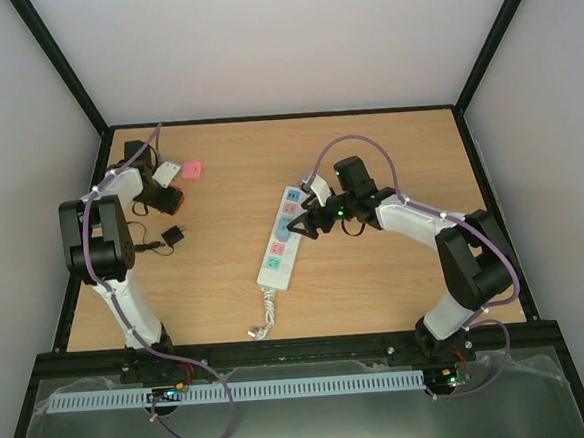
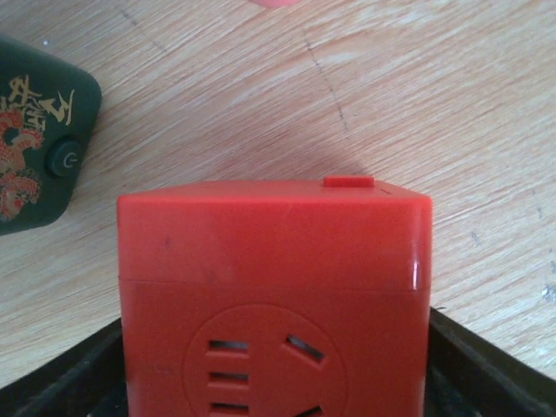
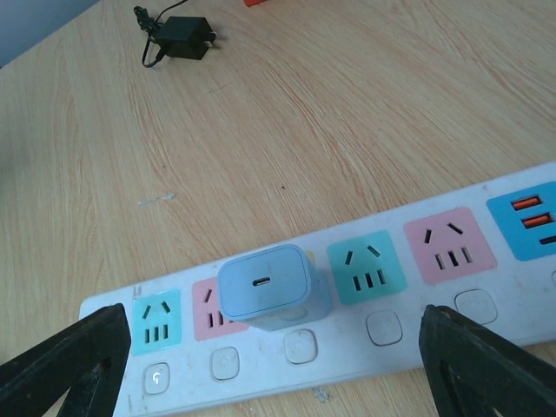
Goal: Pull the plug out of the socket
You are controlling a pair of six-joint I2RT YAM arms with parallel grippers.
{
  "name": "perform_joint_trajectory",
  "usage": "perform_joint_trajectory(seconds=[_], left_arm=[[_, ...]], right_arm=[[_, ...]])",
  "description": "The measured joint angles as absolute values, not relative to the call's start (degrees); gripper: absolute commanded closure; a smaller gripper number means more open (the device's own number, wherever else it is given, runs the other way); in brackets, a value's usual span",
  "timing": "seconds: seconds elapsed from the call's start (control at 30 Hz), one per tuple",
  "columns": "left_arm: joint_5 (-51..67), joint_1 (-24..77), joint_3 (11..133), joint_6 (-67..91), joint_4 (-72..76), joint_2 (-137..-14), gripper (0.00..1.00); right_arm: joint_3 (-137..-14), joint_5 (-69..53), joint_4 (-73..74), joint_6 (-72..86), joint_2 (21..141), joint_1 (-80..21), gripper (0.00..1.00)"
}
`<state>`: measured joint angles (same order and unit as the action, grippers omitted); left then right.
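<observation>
The socket is a long white power strip lying at an angle in the middle of the table, its coiled cord toward the near edge. In the right wrist view a pale blue plug stands in the socket, between a pink and a teal outlet. My right gripper is open just above the strip. Its fingertips stand wide on either side of the plug without touching it. At the far left my left gripper flanks a red cube socket. Contact with its sides is unclear.
A black adapter with a short cable lies on the left. A pink block sits at the back left. A dark green device lies beside the red cube. Black frame rails edge the table.
</observation>
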<state>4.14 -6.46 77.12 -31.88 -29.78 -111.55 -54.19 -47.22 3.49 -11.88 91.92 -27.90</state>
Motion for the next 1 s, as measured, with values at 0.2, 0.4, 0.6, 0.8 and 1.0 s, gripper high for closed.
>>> perform_joint_trajectory(seconds=[0.2,0.4,0.6,0.8,1.0], left_arm=[[5.04,-6.46,77.10,-32.71,-30.37,-111.07,0.03],[8.47,-5.91,76.77,-34.06,-31.24,-104.97,0.00],[16.14,-2.07,75.79,-37.74,-32.16,-94.21,0.01],[24.99,6.13,73.08,-43.77,-33.10,-90.52,0.01],[31.16,15.05,70.22,-53.25,-36.67,-90.43,0.03]], right_arm=[[-53.98,-46.94,2.46,-12.71,91.92,-27.90,0.11],[-51.66,-46.87,0.56,-13.47,91.05,-27.90,0.10],[-49.12,-46.35,-2.35,-15.55,89.56,-27.90,0.10],[-46.35,-46.89,-5.02,-20.36,88.99,-28.01,0.10],[-43.66,-48.36,-6.85,-24.01,88.99,-28.14,0.10]])
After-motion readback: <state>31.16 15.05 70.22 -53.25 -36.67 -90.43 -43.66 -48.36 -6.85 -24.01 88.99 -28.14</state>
